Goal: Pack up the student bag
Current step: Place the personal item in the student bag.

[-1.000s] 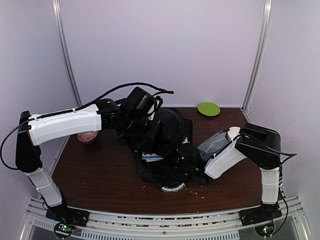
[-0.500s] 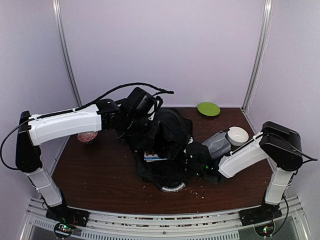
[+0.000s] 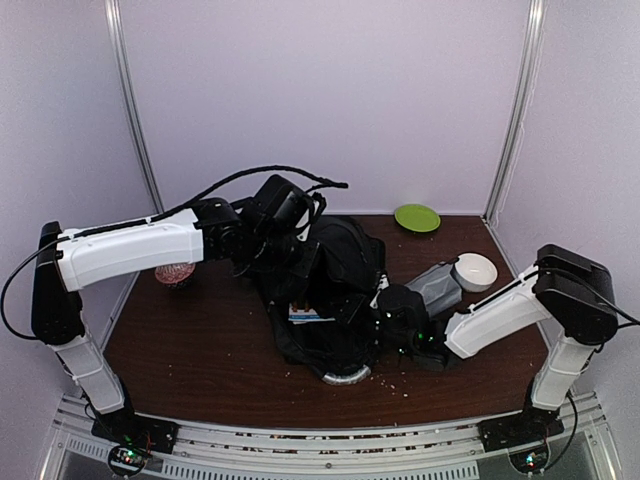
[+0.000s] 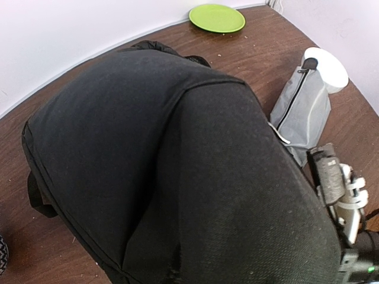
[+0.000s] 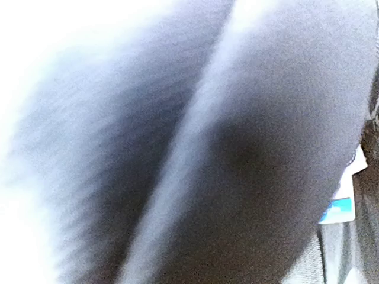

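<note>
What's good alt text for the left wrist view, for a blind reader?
A black backpack fills most of the frame on a brown table. Behind it lie a green plate at the far edge and a grey zipped pouch beside a white bowl; part of the right arm shows lower right.

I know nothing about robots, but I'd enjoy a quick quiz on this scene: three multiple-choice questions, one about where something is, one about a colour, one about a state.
1. Where is the plate?
A) at the far edge of the table, right of the bag
B) inside the bag
C) on the floor

2. What colour is the bag?
A) red
B) black
C) yellow

3. The grey case is:
A) held in the air
B) packed in the bag
C) lying out on the table

Answers: 1 A, the top view shows it by the back wall. 2 B, its fabric is black in the top and left wrist views. 3 C, it lies on the wood right of the bag.
</note>
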Controlling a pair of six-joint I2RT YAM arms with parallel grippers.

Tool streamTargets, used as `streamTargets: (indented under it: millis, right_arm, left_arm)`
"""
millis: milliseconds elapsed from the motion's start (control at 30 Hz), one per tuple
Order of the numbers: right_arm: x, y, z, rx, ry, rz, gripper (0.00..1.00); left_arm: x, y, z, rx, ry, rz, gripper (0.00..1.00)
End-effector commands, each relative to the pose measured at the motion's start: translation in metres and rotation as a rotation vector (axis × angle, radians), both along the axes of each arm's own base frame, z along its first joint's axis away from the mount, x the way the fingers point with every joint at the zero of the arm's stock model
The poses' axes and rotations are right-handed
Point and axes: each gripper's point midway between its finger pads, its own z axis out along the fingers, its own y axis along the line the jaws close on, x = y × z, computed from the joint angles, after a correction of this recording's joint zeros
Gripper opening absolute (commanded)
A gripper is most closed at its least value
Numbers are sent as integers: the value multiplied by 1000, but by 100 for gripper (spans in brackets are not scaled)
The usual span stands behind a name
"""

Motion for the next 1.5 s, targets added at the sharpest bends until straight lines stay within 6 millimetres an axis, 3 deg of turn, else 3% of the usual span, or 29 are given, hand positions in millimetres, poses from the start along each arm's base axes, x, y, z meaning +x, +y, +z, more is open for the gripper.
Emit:
streamTargets:
  millis: [0,433,500,600,667,767,1033,1167,1333,1467]
  right_arm:
    - [10,7,-13,-7,22,-20,33]
    - [41,41,-13,26,28,-1,19]
    - [44,46,-11,21,20,24,23]
    - [38,51,0,18,-11,84,42]
    - [28,53,15,22,-43,131,53]
    - [10,49,28,-9,-72,188,61]
    - [-42,34,44,-138,-123,332,67]
    - [-60,11,51,-268,-189,319,66]
    - [-54,-43,49,-394,-232,171,67]
    - [-42,-68,37,-447,-224,100,67]
  left_arm:
    - [-3,-31,64,-220,-81,-55,0]
    - [-13,-34,63,-260,-46,-84,0]
    - [-12,-30,62,-255,-51,-72,0]
    - [-7,-22,61,-225,-78,-38,0]
    - [-1,-15,61,-198,-101,-11,0]
    - [14,-3,61,-183,-112,37,0]
    - [58,42,66,-141,-151,191,0]
    - [74,73,67,-75,-188,286,0]
    - [78,105,61,-33,-191,366,0]
    - [69,118,52,-33,-170,394,0]
